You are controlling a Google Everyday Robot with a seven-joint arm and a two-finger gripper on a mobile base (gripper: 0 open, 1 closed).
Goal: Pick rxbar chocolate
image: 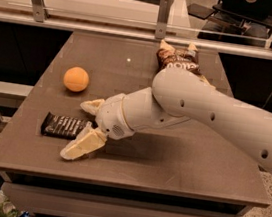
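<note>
1. The rxbar chocolate (64, 126), a flat dark bar with white lettering, lies near the front left of the brown table (179, 162), its long side running left to right
2. My gripper (74, 129) is low over the bar's right end and about half open, holding nothing. One cream finger (92, 106) sits behind the bar and the other (83, 145) in front of it, nearer the table's front edge
3. I cannot tell whether either finger touches the wrapper, because the bar's right end is hidden under my wrist
4. My white arm (216, 114) reaches in from the right across the middle of the table
5. An orange (76, 79) sits behind the bar, apart from it and near my rear finger. A brown chip bag (176, 58) lies at the far edge, partly behind my arm and well apart from the bar
6. I judge the step in hand to be closing on the bar. To do it well I should hold the fingers low against the table so they catch the thin edges, centre the bar between them, and squeeze across its short width. The glossy wrapper may slip, and the rear finger should steer clear of the orange
</note>
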